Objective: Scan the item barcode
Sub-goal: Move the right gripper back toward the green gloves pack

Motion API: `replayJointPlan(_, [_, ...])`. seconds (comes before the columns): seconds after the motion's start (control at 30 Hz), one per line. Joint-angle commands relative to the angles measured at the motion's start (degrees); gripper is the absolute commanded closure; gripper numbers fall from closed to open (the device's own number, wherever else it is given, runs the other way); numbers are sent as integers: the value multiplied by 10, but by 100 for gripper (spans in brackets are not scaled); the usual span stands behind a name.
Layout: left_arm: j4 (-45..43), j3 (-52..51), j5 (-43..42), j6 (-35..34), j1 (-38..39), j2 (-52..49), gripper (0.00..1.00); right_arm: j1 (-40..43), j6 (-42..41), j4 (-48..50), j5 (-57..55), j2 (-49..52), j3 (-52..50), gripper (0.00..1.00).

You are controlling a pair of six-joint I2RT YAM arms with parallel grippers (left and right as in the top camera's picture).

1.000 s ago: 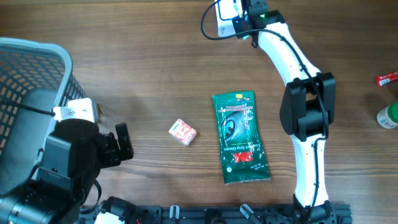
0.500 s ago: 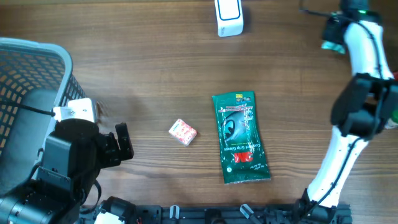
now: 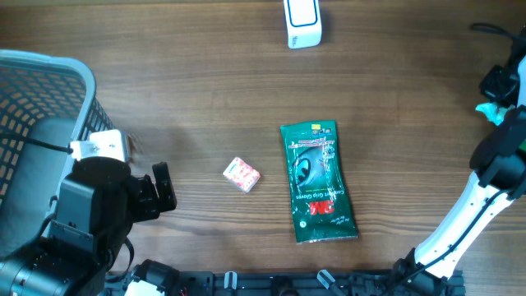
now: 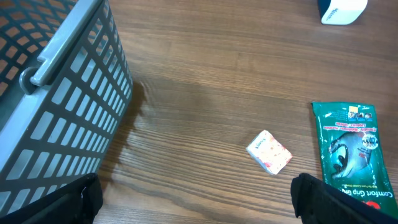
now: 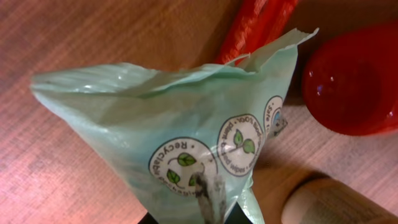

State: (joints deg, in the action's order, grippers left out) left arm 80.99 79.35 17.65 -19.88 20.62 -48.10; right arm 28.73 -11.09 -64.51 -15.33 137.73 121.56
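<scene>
My right gripper (image 5: 196, 214) is shut on a pale green wipes packet (image 5: 180, 137) printed with leaf logos, pinching its lower edge. From overhead this gripper (image 3: 496, 97) is at the table's far right edge, and a corner of the packet (image 3: 491, 110) shows below it. The white barcode scanner (image 3: 302, 23) stands at the back centre, far from the packet. Beside the basket at the left, my left gripper (image 4: 199, 208) is open with nothing between its fingers (image 4: 326, 199).
A grey plastic basket (image 3: 41, 99) fills the left side. A green glove pack (image 3: 319, 181) and a small pink box (image 3: 242, 174) lie mid-table. Under the held packet are a red round cap (image 5: 354, 81), a red stick pack (image 5: 255, 28) and a tan cylinder (image 5: 329, 202).
The right arm has swung from beside the scanner at the back centre to the far right edge, carrying the packet. The left arm has not moved.
</scene>
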Motion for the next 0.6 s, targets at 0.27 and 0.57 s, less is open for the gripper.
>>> replayJointPlan(0.27, [-1, 0, -3, -5, -2, 0, 0, -14, -4, -24, 260, -276, 13, 0])
replayJointPlan(0.57, [-1, 0, -3, -5, -2, 0, 0, -150, 42, -209, 419, -355, 6, 0])
